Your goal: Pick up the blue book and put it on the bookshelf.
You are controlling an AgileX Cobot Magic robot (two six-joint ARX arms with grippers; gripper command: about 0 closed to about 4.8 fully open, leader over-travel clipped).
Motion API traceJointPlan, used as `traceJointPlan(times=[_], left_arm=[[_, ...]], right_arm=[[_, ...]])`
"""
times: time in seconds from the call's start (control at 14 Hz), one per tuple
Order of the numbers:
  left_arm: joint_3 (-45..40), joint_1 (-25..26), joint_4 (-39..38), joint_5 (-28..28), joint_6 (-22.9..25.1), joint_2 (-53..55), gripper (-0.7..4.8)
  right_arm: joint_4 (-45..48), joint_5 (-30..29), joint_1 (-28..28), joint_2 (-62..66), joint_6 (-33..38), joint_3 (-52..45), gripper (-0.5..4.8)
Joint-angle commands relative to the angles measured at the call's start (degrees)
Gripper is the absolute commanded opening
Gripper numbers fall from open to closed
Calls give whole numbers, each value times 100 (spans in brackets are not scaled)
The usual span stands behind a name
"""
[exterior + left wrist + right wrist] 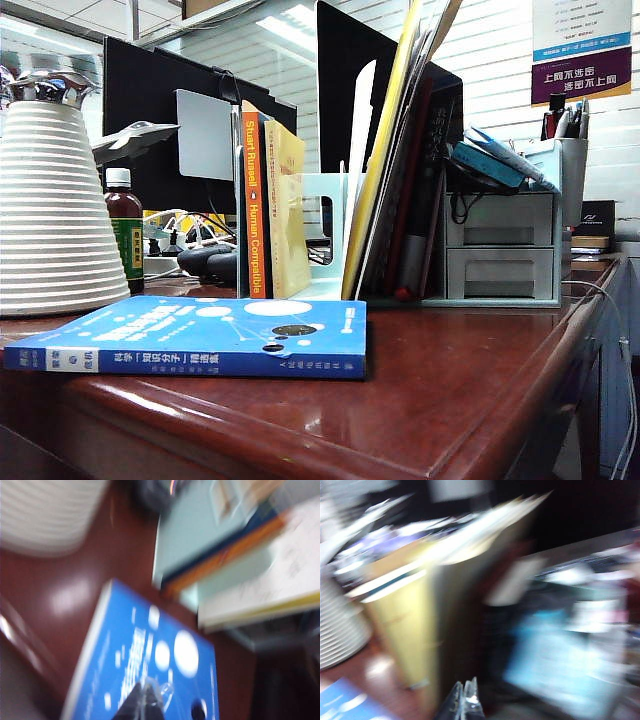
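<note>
The blue book [190, 338] lies flat at the surface's [450, 390] near edge, unlifted, so the whole task remains. Both end effectors, left [145, 700] above the book's cover and right [464, 700] facing the shelf, are pinched closed and empty. At twelve o'clock beyond, the bookshelf [325, 215] holds upright and leaning books.

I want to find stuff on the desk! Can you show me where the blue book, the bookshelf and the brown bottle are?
blue book [215, 325]: exterior view, on the cover's middle.
bookshelf [322, 215]: exterior view, on an upright mint divider.
brown bottle [124, 232]: exterior view, on its body beside the white ribbed cone.
</note>
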Motion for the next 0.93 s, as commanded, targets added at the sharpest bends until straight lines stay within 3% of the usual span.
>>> traceJointPlan(times=[0.07, 0.14, 0.21, 0.43, 0.57, 0.71, 0.93], left_arm=[[26, -7, 39, 334, -131, 876, 12], [26, -7, 44, 334, -133, 1241, 200], [26, -7, 42, 356, -133, 1620, 479], [13, -96, 304, 767, 37, 2347, 479], [9, -306, 540, 612, 39, 2618, 479], [-22, -557, 951, 570, 39, 3047, 479], [-22, -599, 1276, 566, 44, 3563, 479]], right_arm=[[127, -63, 732, 619, -2, 74, -5], [243, -59, 1045, 822, -4, 74, -5], [417, -61, 1259, 962, -17, 74, -5], [625, -61, 1360, 1108, -20, 74, -5], [483, -120, 1360, 1119, -20, 74, -5], [-116, -868, 1360, 1202, -221, 74, -5], [-909, -1086, 1368, 1244, -774, 74, -5]])
